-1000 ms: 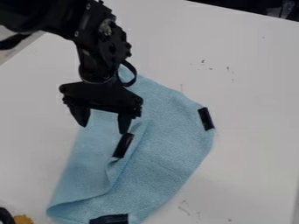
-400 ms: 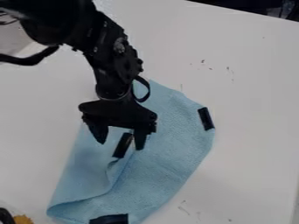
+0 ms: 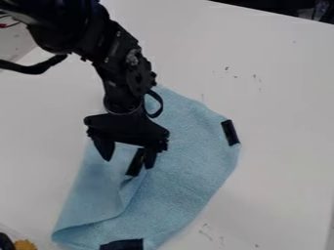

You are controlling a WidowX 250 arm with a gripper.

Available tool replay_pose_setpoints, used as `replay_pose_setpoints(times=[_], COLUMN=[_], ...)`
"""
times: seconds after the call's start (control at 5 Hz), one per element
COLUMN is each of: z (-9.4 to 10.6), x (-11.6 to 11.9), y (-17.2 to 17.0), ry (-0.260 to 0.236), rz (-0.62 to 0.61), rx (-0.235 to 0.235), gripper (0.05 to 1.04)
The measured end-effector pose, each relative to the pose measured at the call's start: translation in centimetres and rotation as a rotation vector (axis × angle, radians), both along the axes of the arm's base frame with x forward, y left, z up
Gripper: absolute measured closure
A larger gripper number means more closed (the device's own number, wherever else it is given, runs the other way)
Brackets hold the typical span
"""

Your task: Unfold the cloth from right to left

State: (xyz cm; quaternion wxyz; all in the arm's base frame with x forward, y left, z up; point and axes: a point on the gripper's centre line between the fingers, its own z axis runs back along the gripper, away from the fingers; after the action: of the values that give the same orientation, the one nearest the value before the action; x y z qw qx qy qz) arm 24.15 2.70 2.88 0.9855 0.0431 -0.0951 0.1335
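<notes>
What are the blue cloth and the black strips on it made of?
The cloth looks like soft, fuzzy fabric, maybe microfiber: its surface is textured and it folds easily. The black strip at the right edge looks smooth, perhaps tape.

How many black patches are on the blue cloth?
3: a right patch by the edge of the cloth, a bottom patch, and a middle patch near the robot's hand. More may be hidden underneath.
</notes>
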Motion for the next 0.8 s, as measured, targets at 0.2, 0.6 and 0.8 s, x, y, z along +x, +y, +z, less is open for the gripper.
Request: replay_pose_setpoints(times=[0.2,0.6,0.8], z=[-0.1,-1.2,-1.6], x=[-0.2,-0.2,-0.3], y=[0.0,-0.1,-0.2], ry=[0.011,0.051,0.064], rz=[-0.001,0.001,0.007], rx=[-0.003,-0.007,-0.002], gripper=[0.160,0.216,0.285])
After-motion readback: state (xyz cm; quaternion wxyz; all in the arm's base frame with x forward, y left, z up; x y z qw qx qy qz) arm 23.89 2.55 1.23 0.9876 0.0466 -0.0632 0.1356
